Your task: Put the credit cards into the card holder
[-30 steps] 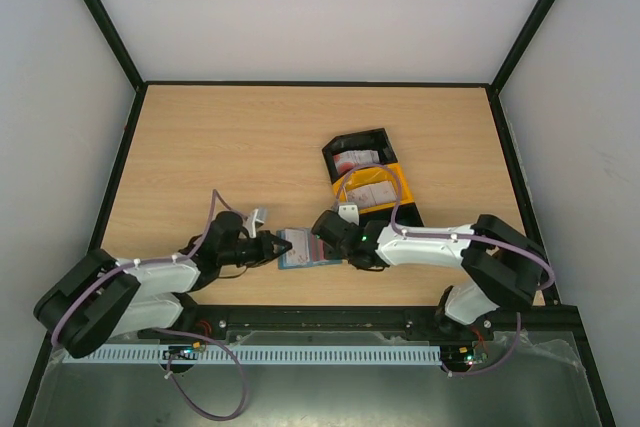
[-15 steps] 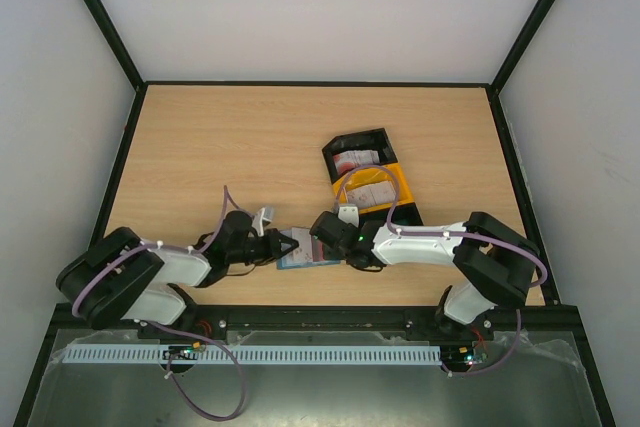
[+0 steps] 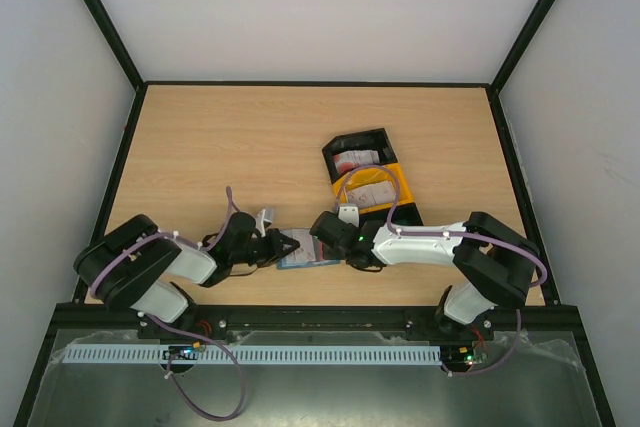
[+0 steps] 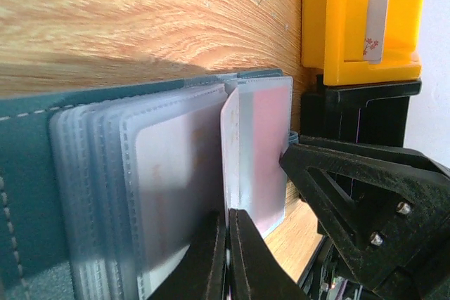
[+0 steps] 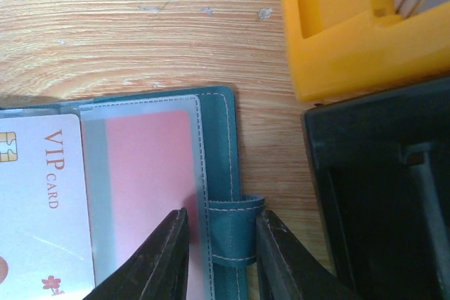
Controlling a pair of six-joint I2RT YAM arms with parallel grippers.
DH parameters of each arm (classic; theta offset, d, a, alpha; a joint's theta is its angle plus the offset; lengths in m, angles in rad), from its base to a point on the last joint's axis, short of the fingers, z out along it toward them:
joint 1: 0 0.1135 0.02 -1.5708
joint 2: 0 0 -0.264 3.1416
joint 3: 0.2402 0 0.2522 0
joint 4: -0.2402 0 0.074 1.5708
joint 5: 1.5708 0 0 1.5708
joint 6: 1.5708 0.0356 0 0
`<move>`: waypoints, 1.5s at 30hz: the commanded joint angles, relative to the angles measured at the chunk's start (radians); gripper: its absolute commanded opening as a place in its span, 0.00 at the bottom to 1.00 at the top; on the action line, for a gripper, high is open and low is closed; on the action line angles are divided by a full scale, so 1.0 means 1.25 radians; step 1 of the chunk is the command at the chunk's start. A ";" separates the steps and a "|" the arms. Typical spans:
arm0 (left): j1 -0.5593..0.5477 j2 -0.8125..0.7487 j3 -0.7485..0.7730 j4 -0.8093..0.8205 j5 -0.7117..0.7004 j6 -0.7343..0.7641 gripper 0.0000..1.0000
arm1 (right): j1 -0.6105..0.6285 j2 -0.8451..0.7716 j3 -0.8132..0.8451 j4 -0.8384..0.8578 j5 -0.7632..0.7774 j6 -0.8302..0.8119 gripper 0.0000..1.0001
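**Both hands working at the open card holder**

From above, the teal card holder (image 3: 305, 255) is lying open on the bench (image 3: 250, 147), between the left hand (image 3: 288, 244) and the right hand (image 3: 320, 240).

On the left wrist, the left hand (image 4: 226, 219) is pinching tight on an upright white card (image 4: 230, 131).

On the right wrist, the right hand (image 5: 221, 233), narrow, is straddling the snap tab (image 5: 235, 223) beside a sleeved reddish card (image 5: 151, 173). I cannot tell whether it is clamping.

A black-and-yellow bin tray (image 3: 399, 185) sits on the wooden table (image 3: 230, 137).

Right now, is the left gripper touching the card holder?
Touching. Left wrist view: the left gripper is shut on a white card at the card holder.
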State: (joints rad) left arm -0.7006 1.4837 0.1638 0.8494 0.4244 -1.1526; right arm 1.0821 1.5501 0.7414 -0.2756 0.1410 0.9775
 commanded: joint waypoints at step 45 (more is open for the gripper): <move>-0.033 -0.043 -0.009 -0.115 -0.058 -0.086 0.02 | 0.006 0.050 -0.070 0.138 -0.080 0.053 0.22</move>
State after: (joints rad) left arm -0.7265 1.4509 0.1638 0.8066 0.3420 -1.2602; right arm 1.0794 1.5589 0.6903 -0.1158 0.1116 1.0157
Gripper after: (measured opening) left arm 0.029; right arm 0.219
